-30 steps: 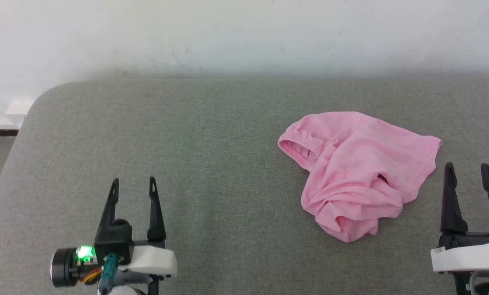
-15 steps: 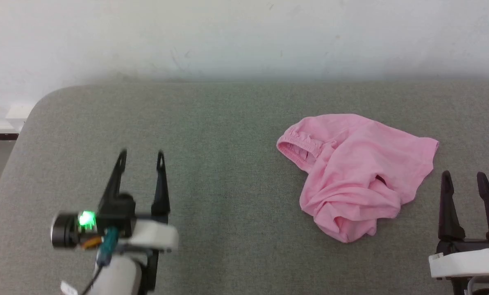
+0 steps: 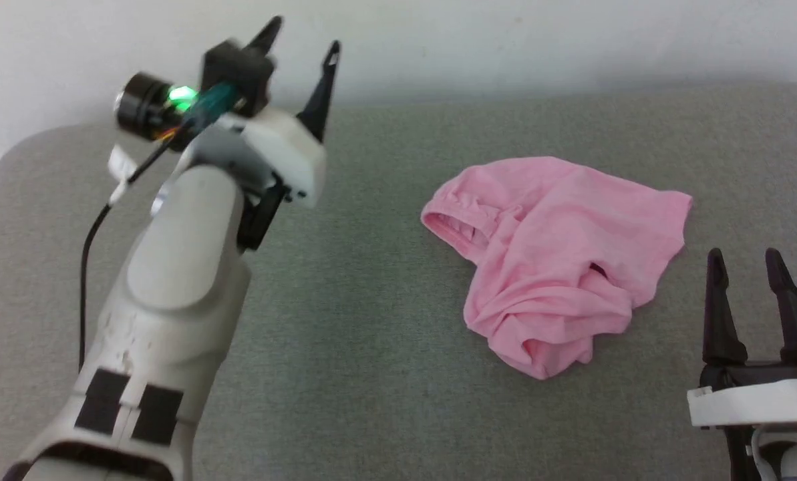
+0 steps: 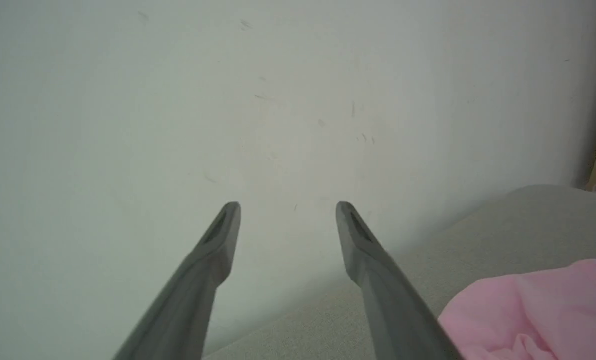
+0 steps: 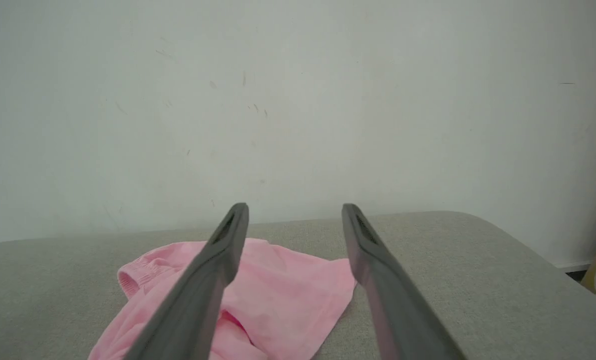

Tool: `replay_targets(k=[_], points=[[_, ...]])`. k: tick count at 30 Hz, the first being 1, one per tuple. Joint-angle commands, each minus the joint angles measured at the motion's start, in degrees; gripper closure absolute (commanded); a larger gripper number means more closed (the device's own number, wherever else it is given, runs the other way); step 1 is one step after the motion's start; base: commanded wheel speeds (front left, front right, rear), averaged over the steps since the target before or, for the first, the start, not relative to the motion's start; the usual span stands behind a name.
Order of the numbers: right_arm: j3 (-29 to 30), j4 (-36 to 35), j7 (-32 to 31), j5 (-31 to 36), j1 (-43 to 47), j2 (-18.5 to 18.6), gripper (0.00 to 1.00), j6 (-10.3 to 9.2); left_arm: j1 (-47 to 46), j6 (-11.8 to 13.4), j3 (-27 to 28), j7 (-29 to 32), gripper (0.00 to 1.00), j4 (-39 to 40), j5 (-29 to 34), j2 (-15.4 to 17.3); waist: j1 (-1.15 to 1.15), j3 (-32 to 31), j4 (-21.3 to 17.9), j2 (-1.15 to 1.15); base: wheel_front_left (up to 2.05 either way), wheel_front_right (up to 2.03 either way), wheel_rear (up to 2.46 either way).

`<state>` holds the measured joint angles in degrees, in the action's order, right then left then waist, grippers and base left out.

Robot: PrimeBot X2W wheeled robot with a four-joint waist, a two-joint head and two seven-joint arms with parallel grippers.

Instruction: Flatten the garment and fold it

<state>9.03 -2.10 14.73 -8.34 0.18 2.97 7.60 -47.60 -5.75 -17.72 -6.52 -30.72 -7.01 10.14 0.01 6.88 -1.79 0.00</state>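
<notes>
Upward the left gripper (image 3: 303, 37) has swung, from seven to eleven o'clock, jaws spread and empty. The crumpled light-pink cloth garment (image 3: 558, 247) lies on the grey fabric surface (image 3: 371, 347) at three o'clock, near the right gripper (image 3: 743, 257), its jaws also spread.

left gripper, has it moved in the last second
Yes. The left gripper has gone forward and up, from level with the garment to the far edge of the grey surface, by the wall.
</notes>
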Motion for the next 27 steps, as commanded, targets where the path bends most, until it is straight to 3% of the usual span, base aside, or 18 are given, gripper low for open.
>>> replay_targets(k=[1,4,8,15,19,27], points=[[-0.3,0.0,0.3,-0.3,-1.0,-0.1,0.0,-0.11,-2.5,-1.0,-1.5,2.9,0.0,-2.6,-1.5,-1.1,-0.01,2.6,-2.7,0.0,0.0,0.0,0.0],[-0.9,0.0,0.3,-0.5,-1.9,-0.1,0.0,-0.11,-8.6,-1.6,-6.4,8.5,0.0,-7.8,-3.4,-1.4,-0.01,4.5,-4.7,0.0,0.0,0.0,0.0],[-1.1,-0.1,0.3,-1.1,-3.3,-0.1,0.0,-0.11,-14.0,-1.7,-18.4,16.6,0.0,-12.3,-11.2,-1.2,-0.01,7.2,-7.4,0.0,0.0,0.0,0.0],[-1.9,-0.1,0.3,-2.8,-6.0,-0.1,0.0,-0.11,-20.2,-1.7,-35.8,31.2,0.0,-14.1,-26.9,3.5,-0.01,11.9,-11.9,0.0,0.0,0.0,0.0],[-2.5,0.0,0.3,-3.8,-7.1,-0.1,0.0,-0.11,-22.3,-1.7,-41.8,36.7,0.0,-14.4,-33.5,6.2,-0.01,14.2,-14.1,0.0,0.0,0.0,0.0],[-2.7,0.0,0.3,-5.0,-8.5,-0.1,0.0,-0.11,-22.8,-1.7,-53.8,44.6,0.0,-13.7,-39.5,10.5,-0.01,17.3,-16.2,0.0,0.0,0.0,0.0]])
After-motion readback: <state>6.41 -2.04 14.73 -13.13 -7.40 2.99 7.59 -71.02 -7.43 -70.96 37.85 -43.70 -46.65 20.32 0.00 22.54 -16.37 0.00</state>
